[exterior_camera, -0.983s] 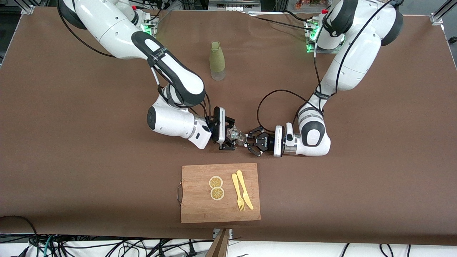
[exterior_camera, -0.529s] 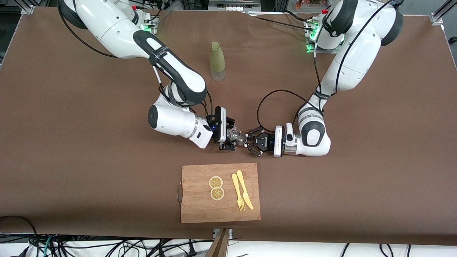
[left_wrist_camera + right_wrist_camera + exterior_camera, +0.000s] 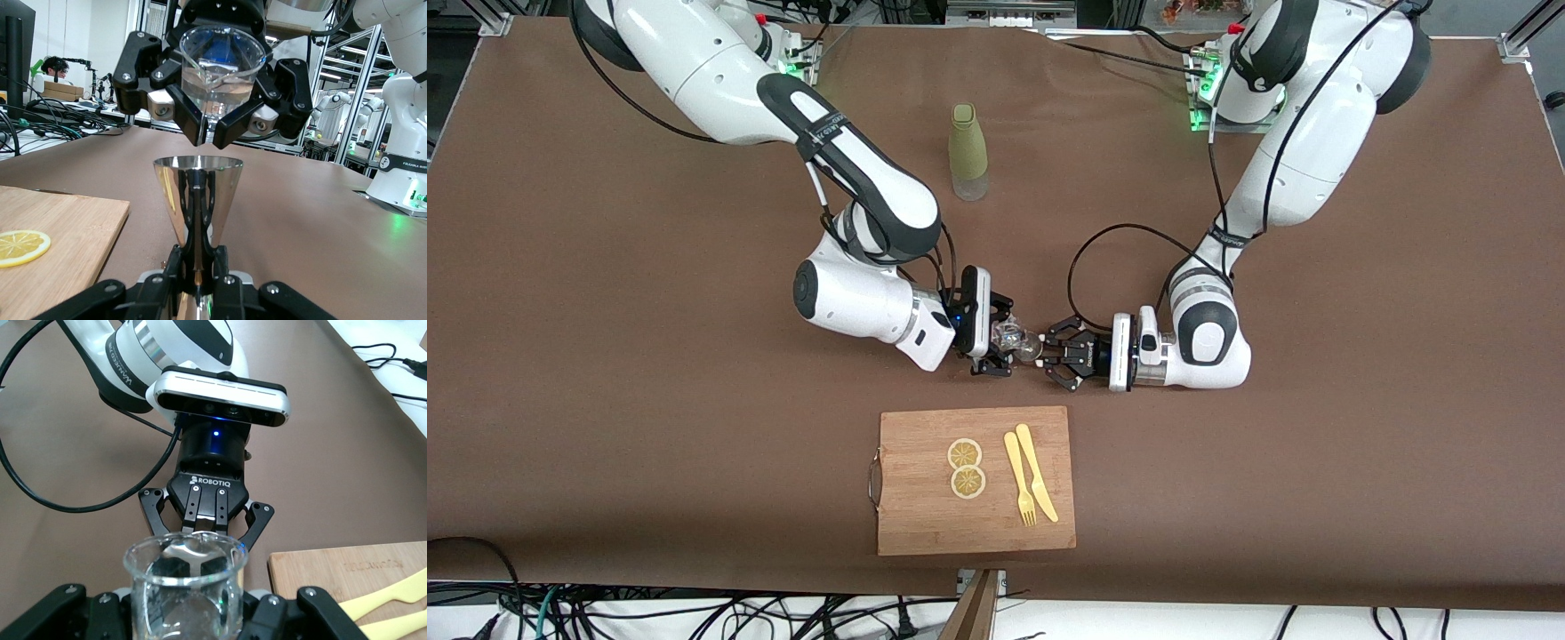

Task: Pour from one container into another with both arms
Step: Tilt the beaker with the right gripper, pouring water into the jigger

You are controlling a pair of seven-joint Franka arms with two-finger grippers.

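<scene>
Right arm (image 3: pixel 854 178) still, glass (image 3: pixel 1009 336) steady.

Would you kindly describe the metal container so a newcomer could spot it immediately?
Start at the wooden cutting board, then look just farther from the front camera, where both grippers meet. The left gripper is shut on a steel jigger, a mirror-bright cone. The right gripper holds a clear glass beaker above it; the jigger alone is opaque metal.

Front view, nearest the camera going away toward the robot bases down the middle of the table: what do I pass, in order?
Wooden cutting board, then lemon slices, then the two shut grippers, right on a clear glass beaker and left on a metal jigger, then green bottle.
</scene>
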